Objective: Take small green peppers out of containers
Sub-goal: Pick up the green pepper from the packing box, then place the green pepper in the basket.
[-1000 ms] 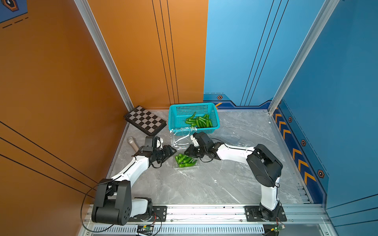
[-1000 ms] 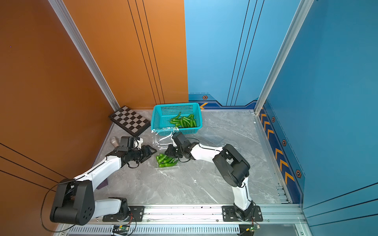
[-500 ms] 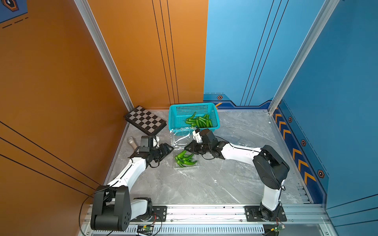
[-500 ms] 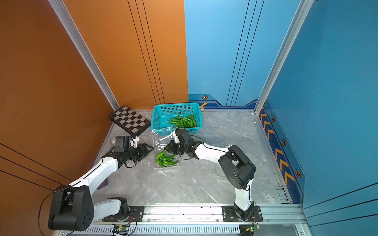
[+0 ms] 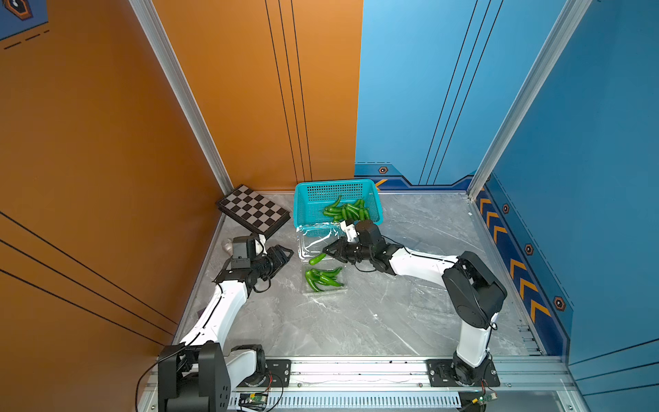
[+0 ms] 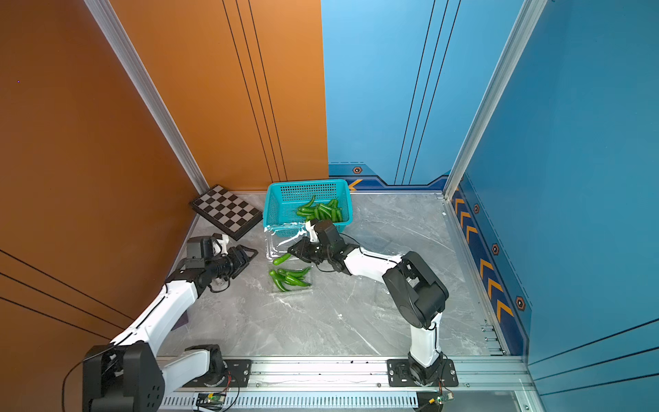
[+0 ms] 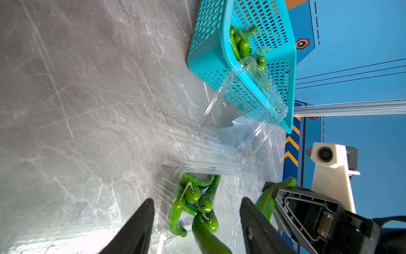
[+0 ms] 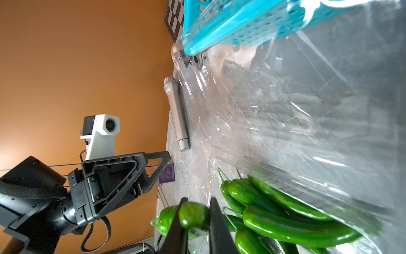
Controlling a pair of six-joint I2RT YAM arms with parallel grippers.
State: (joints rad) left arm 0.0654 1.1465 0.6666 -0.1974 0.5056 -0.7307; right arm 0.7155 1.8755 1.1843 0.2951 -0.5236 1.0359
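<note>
Over marble (image 5: 356,321), right gripper (image 5: 327,252) pinches pepper (image 5: 316,259), seemingly airborne

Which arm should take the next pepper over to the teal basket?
Right. The right gripper is shut on a pepper, lifted clear of the open container, near the teal basket. The left gripper is open and empty beside that container.

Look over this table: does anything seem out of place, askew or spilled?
Nothing is spilled or damaged. Two strays: a silver microphone lies on the table beside the open clear container, and a chessboard sits in the far corner. The container's raised lid leans against the teal basket.
</note>
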